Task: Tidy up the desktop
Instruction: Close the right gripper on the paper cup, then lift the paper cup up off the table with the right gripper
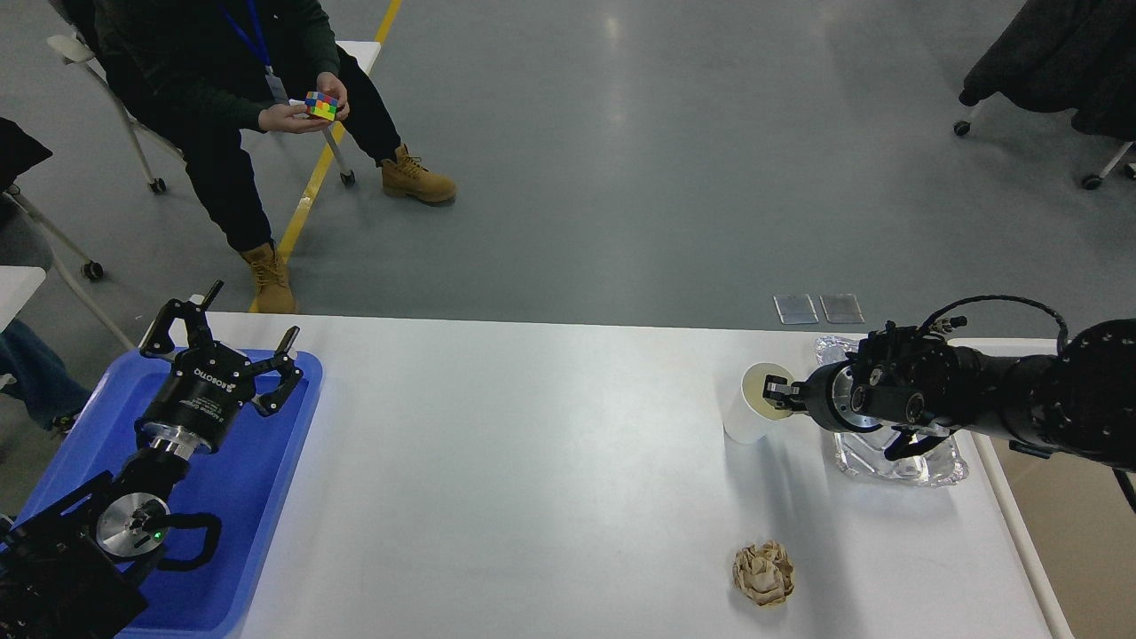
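The white desktop (pixel 532 461) fills the lower part of the head view. A white paper cup (pixel 747 417) stands on it at the right. My right gripper (pixel 779 393) reaches in from the right, with its fingers closed over the cup's near rim and one finger inside the opening. A crumpled ball of brown paper (pixel 763 574) lies near the front edge. A crumpled silver foil container (pixel 896 457) lies under my right arm. My left gripper (pixel 251 315) is open and empty above the blue tray (pixel 266 497).
The blue tray sits on the desktop's left end, mostly covered by my left arm. A seated person (pixel 240 80) holding a puzzle cube (pixel 321 105) is beyond the far left edge. A beige surface (pixel 1074 541) lies past the right edge.
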Controlling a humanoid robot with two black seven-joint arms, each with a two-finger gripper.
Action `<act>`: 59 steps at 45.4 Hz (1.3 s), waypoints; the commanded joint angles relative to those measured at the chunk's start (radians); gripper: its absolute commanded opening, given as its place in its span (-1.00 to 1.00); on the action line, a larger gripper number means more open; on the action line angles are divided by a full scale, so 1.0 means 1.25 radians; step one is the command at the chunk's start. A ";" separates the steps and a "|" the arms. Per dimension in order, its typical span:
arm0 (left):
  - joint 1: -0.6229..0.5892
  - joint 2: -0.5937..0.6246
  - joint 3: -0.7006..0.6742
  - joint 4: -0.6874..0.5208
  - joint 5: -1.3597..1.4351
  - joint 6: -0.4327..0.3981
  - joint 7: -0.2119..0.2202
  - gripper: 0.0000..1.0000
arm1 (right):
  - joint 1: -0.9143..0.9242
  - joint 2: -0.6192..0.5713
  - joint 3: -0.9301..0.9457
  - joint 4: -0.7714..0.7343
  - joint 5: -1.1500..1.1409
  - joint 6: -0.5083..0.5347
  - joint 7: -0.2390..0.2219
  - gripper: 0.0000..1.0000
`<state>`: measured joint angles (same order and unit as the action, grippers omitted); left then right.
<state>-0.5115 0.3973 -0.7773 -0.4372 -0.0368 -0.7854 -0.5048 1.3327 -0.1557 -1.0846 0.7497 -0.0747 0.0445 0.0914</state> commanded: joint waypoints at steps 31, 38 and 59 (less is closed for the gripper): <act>-0.001 0.001 0.002 0.000 0.000 0.000 0.000 0.98 | 0.279 -0.052 -0.023 0.151 -0.016 0.129 0.008 -1.00; 0.001 0.001 0.002 0.000 0.000 0.000 0.000 0.98 | 0.403 -0.099 -0.065 0.247 -0.016 0.156 0.008 -1.00; 0.001 0.001 0.000 0.000 0.000 0.000 -0.001 0.98 | 0.654 -0.163 -0.179 0.350 -0.019 0.287 0.008 -1.00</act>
<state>-0.5109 0.3988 -0.7771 -0.4372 -0.0368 -0.7854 -0.5052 2.0017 -0.3181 -1.2383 1.1411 -0.0951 0.3157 0.1013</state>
